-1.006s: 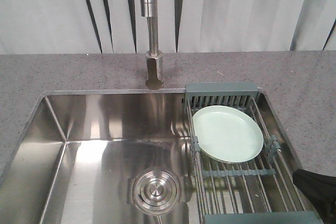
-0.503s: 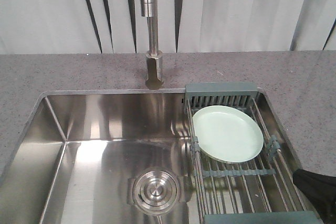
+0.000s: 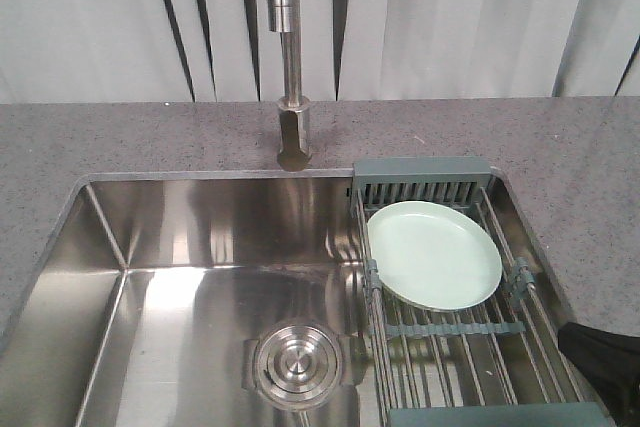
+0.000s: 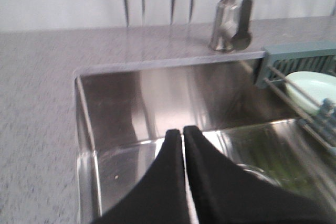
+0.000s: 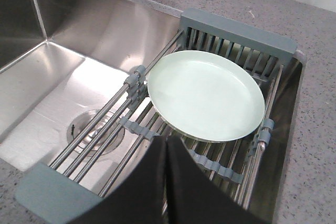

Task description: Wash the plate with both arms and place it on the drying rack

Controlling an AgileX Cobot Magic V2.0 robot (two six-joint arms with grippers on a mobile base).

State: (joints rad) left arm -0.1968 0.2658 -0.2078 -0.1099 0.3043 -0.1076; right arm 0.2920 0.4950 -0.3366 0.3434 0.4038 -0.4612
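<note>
Open sink basin [image 3: 190, 277] left of drying rack [image 3: 450, 332]; faucet [image 3: 290, 67] upright behind.

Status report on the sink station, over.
Both pincers shut, empty: left over the sink, right near the plate. Plate flat on drying rack. Nothing blocking.

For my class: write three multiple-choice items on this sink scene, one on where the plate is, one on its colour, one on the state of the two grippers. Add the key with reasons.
1. Where does the plate lie?
A. On the drying rack
B. In the sink basin by the drain
C. On the countertop

2. What colour is the plate?
A. White with a blue pattern
B. Plain pale mint green
C. Dark grey

3. How are the left gripper and right gripper?
A. Both clamped on the plate
B. Both wide open
C. Both shut and empty

Key: 1 A, it rests flat on the rack's rods. 2 B, plain in both views. 3 C, each wrist view shows fingers together, nothing between.
</note>
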